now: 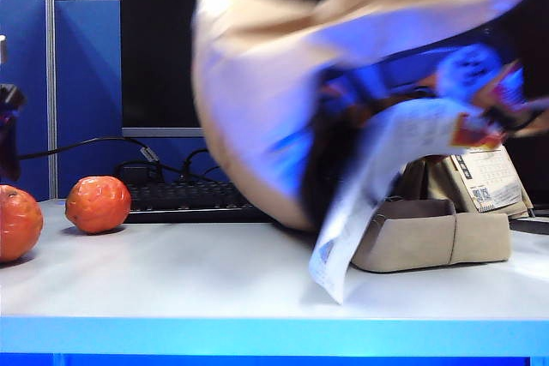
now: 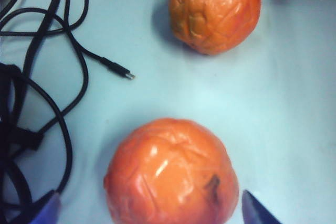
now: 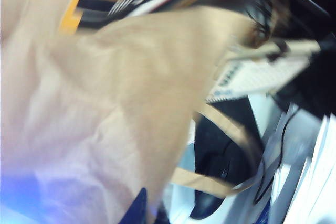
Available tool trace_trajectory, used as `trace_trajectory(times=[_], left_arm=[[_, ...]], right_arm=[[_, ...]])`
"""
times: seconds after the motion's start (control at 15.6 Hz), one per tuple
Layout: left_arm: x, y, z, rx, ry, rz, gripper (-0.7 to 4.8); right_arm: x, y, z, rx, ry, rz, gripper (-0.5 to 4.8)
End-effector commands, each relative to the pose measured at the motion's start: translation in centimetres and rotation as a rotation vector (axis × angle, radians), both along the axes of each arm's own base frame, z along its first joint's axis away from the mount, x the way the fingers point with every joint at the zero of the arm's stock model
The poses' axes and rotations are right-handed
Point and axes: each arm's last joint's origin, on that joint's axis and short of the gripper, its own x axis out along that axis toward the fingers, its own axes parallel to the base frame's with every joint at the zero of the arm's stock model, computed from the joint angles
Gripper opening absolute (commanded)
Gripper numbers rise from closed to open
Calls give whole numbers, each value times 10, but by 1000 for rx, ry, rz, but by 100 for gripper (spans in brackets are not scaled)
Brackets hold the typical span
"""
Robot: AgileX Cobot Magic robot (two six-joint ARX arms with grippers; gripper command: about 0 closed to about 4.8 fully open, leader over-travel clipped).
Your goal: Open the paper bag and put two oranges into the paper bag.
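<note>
The paper bag [image 1: 257,109] is off the table, tilted and motion-blurred, and fills the upper middle and right of the exterior view. Its long white receipt [image 1: 377,177] hangs down toward the tabletop. My right gripper [image 3: 147,211] is shut on the bag's brown paper [image 3: 105,103], and a flat strap handle [image 3: 210,182] dangles beside it. Two oranges [image 1: 98,204] [image 1: 17,222] rest at the table's far left. My left gripper [image 2: 152,206] hovers open over the nearer orange [image 2: 170,174], one fingertip [image 2: 47,208] on each side and neither touching it. The other orange [image 2: 215,11] lies beyond.
A low beige open tray [image 1: 429,242] sits at the right under the lifted bag, with a small desk calendar behind it. A black keyboard [image 1: 184,199] and a monitor [image 1: 171,40] stand at the back. Loose black cables [image 2: 31,77] lie beside the oranges. A dark mouse [image 3: 215,166] is below the bag.
</note>
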Motion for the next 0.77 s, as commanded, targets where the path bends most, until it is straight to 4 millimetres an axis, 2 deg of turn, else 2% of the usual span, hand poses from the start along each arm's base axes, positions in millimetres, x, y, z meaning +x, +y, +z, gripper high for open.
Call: trace_trajectory(times=[0.06, 0.26, 0.39, 0.58, 0.77], left_arm=[[-1, 0, 0, -13, 18, -18, 479], [-2, -1, -2, -25, 43, -36, 479], [-3, -1, -2, -26, 49, -37, 479], [-3, -1, -2, -26, 46, -38, 479], [-2, -1, -1, -28, 37, -38, 479]], right_arm=[[8, 48, -27, -158, -13, 51, -3], [14, 94, -65, -282, 52, 135, -3], [10, 117, -82, -320, 70, 186, -3], [-4, 145, -82, -245, -14, 285, -1], [-14, 155, -80, -255, -40, 352, -2]])
